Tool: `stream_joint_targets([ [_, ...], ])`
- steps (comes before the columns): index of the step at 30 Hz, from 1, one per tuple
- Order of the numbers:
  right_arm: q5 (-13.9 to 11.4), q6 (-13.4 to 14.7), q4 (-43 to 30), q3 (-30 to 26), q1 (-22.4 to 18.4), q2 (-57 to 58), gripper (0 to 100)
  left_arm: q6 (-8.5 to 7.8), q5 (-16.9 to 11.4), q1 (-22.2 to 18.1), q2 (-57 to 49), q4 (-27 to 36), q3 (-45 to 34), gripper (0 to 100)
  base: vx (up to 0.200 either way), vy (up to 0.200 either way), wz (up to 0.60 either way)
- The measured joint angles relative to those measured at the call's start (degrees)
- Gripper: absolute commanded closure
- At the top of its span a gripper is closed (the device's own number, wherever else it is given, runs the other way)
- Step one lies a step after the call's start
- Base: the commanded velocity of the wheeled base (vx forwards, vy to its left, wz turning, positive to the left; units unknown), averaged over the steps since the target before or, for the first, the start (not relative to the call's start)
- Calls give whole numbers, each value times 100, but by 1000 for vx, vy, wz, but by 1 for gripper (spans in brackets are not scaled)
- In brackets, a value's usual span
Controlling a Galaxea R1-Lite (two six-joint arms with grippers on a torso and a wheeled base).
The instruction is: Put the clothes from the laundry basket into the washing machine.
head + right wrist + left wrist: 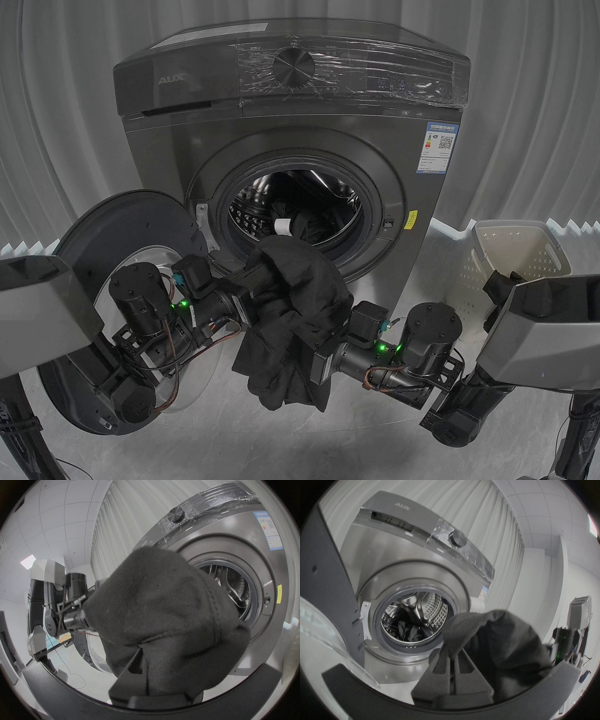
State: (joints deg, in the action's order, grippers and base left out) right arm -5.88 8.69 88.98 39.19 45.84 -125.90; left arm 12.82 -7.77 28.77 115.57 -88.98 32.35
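Observation:
A black garment (294, 300) hangs in front of the washing machine's round opening (294, 212), held up from both sides. My left gripper (453, 656) is shut on the garment's left part, its fingers pressed together on the cloth. My right gripper (150, 664) is shut on the right part; one finger (132, 673) shows, and the cloth (162, 605) drapes over the other. The garment's lower half dangles towards the floor. Dark clothes (306, 222) lie inside the drum. The white laundry basket (519, 250) stands tilted to the machine's right.
The machine's door (125, 231) is swung fully open to the left, just behind my left arm. Grey floor stretches below the garment. White curtains hang behind the machine.

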Motion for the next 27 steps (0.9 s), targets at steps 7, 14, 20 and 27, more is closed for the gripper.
stream_joint_targets([
  [7, 9, 15, -2, -88, -67, 149, 100, -40, -9, -44, 323, 0, -116, 0, 0, 0, 0],
  [14, 41, 6, -2, -33, -343, 187, 100, -38, -15, -116, 447, -4, -174, 0, 0, 0, 0],
  [20, 121, 26, -2, 165, -850, 165, 100, -104, -57, -173, 502, 0, -356, 0, 0, 0, 0],
  [27, 121, 28, 0, 435, -1100, 94, 100, -308, -94, -123, 513, -2, -595, 0, 0, 0, 0],
])
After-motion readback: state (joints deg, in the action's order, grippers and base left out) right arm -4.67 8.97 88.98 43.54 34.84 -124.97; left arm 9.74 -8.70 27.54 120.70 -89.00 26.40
